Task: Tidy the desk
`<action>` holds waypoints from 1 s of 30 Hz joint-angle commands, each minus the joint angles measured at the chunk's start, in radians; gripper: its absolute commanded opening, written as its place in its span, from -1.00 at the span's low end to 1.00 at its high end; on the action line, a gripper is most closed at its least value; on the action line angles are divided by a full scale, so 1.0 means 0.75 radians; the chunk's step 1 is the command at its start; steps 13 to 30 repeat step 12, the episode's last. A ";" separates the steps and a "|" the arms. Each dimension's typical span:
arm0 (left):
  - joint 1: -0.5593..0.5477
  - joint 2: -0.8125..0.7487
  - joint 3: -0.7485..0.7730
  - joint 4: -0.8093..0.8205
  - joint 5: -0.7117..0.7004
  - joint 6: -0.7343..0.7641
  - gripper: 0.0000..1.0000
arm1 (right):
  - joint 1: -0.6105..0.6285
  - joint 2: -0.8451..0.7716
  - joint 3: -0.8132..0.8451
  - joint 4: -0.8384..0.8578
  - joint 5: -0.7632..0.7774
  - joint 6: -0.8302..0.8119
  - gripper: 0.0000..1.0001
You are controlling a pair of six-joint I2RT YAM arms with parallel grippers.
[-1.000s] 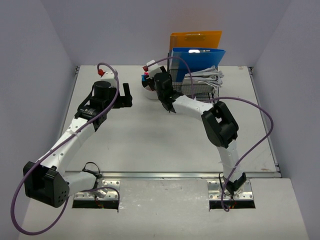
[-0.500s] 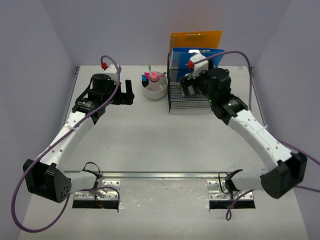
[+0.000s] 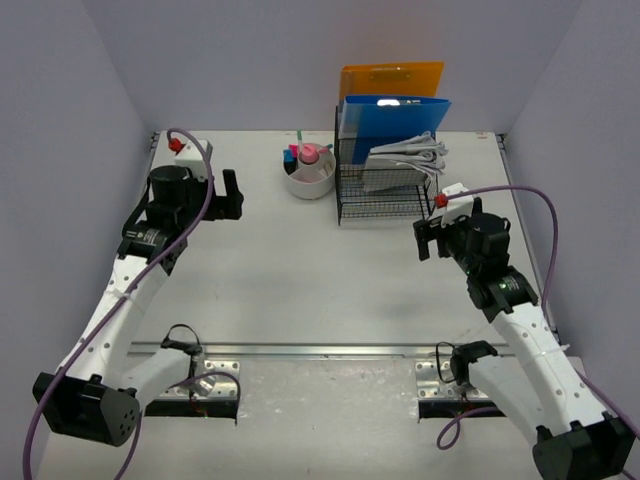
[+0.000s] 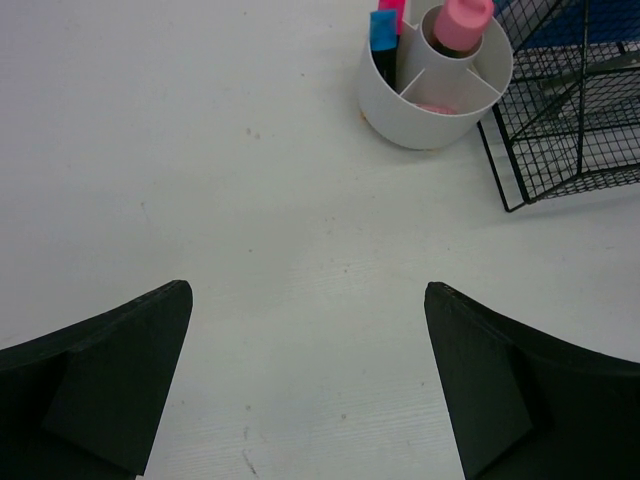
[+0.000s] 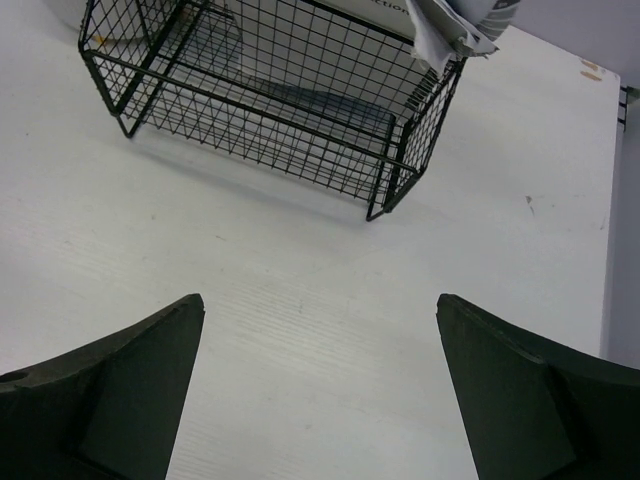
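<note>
Desk (image 3: 300,270), white, walled in lavender, spans the whole view, w/ pen cup (image 3: 309,178) & wire rack (image 3: 385,195) at its far edge. Over bare top, left pincer (image 4: 305,292) spread wide nr cup; right pincer (image 5: 320,300) spread wide, empty, nr rack.

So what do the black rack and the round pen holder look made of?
The rack: thin metal wire with a black coating, judging by its open grid. The pen holder: probably matte white plastic, with smooth moulded walls and dividers.
</note>
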 commanded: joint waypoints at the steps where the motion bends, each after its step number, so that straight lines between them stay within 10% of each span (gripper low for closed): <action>1: 0.075 -0.073 -0.014 0.068 -0.022 0.029 1.00 | -0.051 -0.031 -0.006 0.100 -0.039 0.068 0.97; 30: 0.100 -0.162 -0.059 0.087 -0.021 0.048 0.99 | -0.113 -0.050 0.019 0.098 -0.054 0.095 0.97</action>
